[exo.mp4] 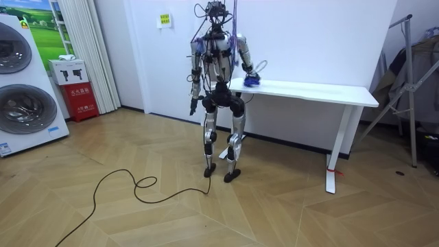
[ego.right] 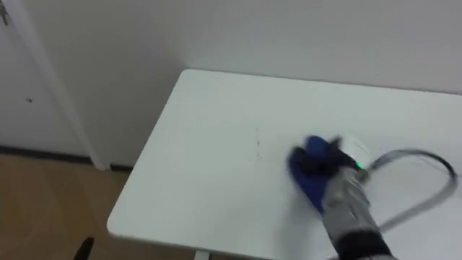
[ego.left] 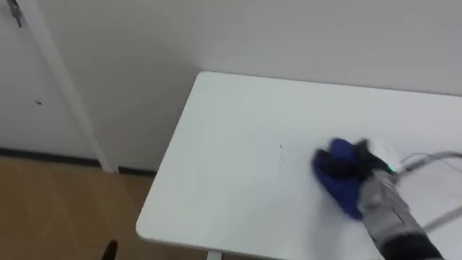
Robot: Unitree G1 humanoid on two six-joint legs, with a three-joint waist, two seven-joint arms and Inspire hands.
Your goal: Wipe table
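While under blue cloth [ego.left: 342,191], white table [ego.left: 231,152] against wall [ego.left: 238,32].

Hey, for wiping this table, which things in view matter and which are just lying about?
For the job: white table, blue cloth, right hand on the cloth.
Just lying about: washing machines, red box, metal stand at the room view's right edge.

You cannot read the fingers of the right hand [ego.left: 350,167], blurred over the blue cloth [ego.left: 341,193] on the table [ego.left: 231,137], whose right end is cut off.
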